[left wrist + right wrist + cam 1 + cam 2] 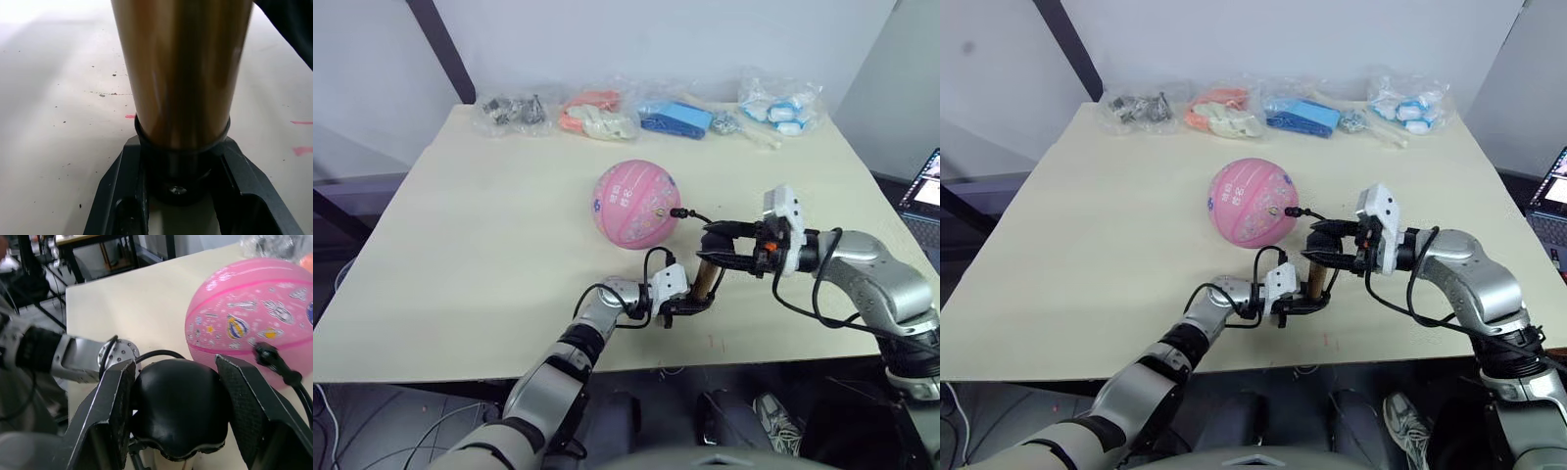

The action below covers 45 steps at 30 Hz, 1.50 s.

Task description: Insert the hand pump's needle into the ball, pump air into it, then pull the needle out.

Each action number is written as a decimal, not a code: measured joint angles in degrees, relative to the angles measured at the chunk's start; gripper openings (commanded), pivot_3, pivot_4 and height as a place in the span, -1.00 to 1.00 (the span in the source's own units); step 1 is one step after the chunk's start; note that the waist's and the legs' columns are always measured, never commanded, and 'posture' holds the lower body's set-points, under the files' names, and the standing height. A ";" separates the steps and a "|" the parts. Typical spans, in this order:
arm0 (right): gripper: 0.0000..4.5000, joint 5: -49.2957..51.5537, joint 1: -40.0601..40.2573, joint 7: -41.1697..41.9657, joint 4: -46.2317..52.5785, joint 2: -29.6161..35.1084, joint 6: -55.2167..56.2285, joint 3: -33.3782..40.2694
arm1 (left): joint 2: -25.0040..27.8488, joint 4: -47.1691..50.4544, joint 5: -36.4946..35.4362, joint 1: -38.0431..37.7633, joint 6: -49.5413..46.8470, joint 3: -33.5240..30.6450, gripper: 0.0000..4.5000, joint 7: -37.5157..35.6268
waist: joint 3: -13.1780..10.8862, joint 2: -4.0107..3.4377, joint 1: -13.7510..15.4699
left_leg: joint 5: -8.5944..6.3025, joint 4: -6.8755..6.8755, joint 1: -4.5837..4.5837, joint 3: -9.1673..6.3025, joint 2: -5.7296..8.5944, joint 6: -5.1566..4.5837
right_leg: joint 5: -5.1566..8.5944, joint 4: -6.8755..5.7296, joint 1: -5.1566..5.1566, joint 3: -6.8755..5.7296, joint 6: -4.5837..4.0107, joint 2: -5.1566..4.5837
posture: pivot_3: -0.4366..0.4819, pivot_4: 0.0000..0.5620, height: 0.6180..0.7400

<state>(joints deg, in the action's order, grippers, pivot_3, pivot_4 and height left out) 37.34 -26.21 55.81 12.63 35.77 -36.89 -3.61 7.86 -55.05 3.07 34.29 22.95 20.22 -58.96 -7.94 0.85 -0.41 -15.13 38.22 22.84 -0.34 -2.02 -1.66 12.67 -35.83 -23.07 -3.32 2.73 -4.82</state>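
Both jaws clamp upright hand pump (704,278), needle fitting (267,355) in ball (635,203)

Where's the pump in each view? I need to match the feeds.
Left eye: pump upright near the front edge, between the grippers.
Right eye: same spot.
Left wrist: gold barrel close up, base between the fingers.
Right wrist: black handle between the fingers.
Shared landmark in all but the left wrist view: ball, behind the pump.

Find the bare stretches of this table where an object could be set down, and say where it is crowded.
Free: the wide left half of the table, between the ball and the left edge, and the right side beyond the right claw. Crowded: the back edge with its plastic bags, and the front centre, where both claws grip the hand pump.
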 measured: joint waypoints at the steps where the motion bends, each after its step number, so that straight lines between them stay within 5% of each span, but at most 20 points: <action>1: -0.07 2.15 -1.72 -0.04 0.36 0.58 -2.21 1.46 | -0.10 0.01 -0.04 0.07 0.03 -0.02 -0.50 -0.06 | -0.09 -0.08 0.05 | 0.00 0.00 0.01 0.01 0.00 0.00 | 0.00 0.00 0.00 0.00 0.00 -0.01 | -0.05 -0.47 1.00; 10: -0.07 15.35 -13.67 -1.03 0.60 3.82 -11.57 12.07 | -0.37 0.00 -0.03 0.34 0.13 0.02 -0.50 -0.09 | -0.45 -0.14 0.47 | 0.00 0.00 0.05 0.03 0.03 0.00 | -0.01 0.00 -0.03 0.01 -0.01 -0.04 | -0.05 -0.47 1.00; 18: -0.07 16.79 -14.21 -2.08 -0.08 4.08 -12.50 12.65 | -0.52 -0.04 -0.01 0.40 0.13 0.05 -0.50 -0.05 | -0.47 -0.10 0.60 | 0.00 0.00 0.06 0.06 0.04 -0.01 | -0.01 0.00 -0.05 0.03 0.00 -0.05 | -0.05 -0.47 1.00; 33: -0.07 -3.37 1.46 1.58 0.47 -0.17 9.11 -3.54 | -0.20 -1.22 0.28 -0.25 0.13 0.10 -0.50 0.83 | 0.71 0.38 0.25 | -0.01 -0.02 -0.21 0.08 -0.12 0.01 | 0.00 0.00 0.05 0.01 -0.01 0.09 | -0.05 -0.47 1.00; 45: -0.07 -5.71 2.41 1.66 -1.41 -2.07 7.99 -3.99 | -0.11 -1.19 0.27 -0.42 0.36 0.02 -0.50 1.18 | 0.84 0.25 0.10 | -0.01 -0.06 -0.20 0.06 -0.13 0.02 | 0.01 0.01 0.03 -0.02 -0.01 0.04 | -0.05 -0.47 1.00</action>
<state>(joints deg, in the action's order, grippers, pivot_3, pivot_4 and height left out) 31.64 -23.80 57.47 11.22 33.70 -28.90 -7.61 7.75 -56.23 3.34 33.87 23.31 20.24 -57.79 -7.10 1.10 -0.31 -15.14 38.16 22.64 -0.28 -2.15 -1.65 12.67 -35.82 -23.04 -3.34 2.72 -4.78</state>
